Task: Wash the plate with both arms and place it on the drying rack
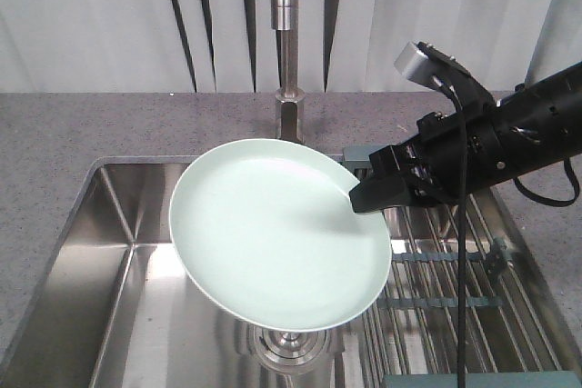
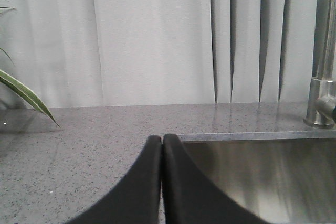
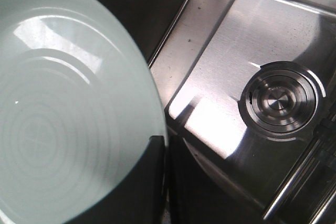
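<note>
Plainly, in the front-facing view the right end effector (image 1: 368,193) is clamped on the right rim of the plate (image 1: 273,233), holding it tilted in the air above the sink (image 1: 118,261), with the drying rack (image 1: 455,270) lying lower down to the right. The left wrist view shows the left end effector (image 2: 161,139) pressed together on nothing, over the bench (image 2: 79,145) at the basin's edge. In the right wrist view the glossy rim sits pinched between the fingers. I judge the plate stiff, breakable and likely slick, so a second hold on the opposite rim would steady it.
</note>
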Motion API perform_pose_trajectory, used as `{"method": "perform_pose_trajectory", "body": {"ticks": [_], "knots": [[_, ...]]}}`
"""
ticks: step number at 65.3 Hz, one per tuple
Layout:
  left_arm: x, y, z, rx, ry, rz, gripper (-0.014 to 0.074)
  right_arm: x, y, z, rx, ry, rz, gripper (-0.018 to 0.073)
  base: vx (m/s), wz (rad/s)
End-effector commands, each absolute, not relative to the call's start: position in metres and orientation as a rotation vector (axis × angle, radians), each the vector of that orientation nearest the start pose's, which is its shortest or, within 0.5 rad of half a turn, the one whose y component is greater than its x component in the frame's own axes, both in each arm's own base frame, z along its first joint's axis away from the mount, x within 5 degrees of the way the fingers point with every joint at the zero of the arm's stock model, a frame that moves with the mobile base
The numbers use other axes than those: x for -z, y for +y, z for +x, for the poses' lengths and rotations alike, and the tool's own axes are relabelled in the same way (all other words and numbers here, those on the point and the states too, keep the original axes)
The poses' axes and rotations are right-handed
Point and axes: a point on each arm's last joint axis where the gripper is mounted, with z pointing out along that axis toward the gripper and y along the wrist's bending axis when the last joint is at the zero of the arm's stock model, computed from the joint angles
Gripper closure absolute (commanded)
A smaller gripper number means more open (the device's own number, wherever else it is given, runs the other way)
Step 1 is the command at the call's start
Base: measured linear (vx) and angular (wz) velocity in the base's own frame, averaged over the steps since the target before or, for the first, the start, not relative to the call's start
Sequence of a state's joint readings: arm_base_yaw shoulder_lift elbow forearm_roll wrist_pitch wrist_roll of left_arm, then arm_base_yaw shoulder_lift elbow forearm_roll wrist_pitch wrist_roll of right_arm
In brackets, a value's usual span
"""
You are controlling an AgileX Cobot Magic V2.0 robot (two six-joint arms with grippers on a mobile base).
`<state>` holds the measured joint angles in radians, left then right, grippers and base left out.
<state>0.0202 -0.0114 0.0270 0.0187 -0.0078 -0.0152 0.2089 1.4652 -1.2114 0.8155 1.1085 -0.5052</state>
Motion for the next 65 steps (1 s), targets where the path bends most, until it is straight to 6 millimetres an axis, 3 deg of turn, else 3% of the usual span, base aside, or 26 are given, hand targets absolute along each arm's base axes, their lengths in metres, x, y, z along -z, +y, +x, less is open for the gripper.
{"method": "perform_pose_trajectory", "body": {"ticks": [1,24,34,51,65], "knots": [[-0.223,0.001,0.052,-0.002,1.371,-0.014,0.0603,-0.348,0.120,0.267,-1.035,2.416,-0.556,0.0568,0.00,0.00],[-0.224,0.001,0.052,-0.002,1.369,-0.014,0.0603,-0.348,0.120,0.267,-1.034,2.415,-0.554,0.0568,0.00,0.00],[-0.236,0.001,0.050,0.018,1.282,-0.027,0.0603,-0.348,0.120,0.267,-1.034,2.415,-0.554,0.0568,0.00,0.00],[-0.300,0.001,0.037,0.055,1.335,-0.062,0.0603,-0.348,0.120,0.267,-1.034,2.415,-0.554,0.0568,0.00,0.00],[-0.345,0.001,0.054,0.039,1.570,-0.065,0.0603,-0.348,0.120,0.267,-1.034,2.415,-0.554,0.0568,0.00,0.00]]}}
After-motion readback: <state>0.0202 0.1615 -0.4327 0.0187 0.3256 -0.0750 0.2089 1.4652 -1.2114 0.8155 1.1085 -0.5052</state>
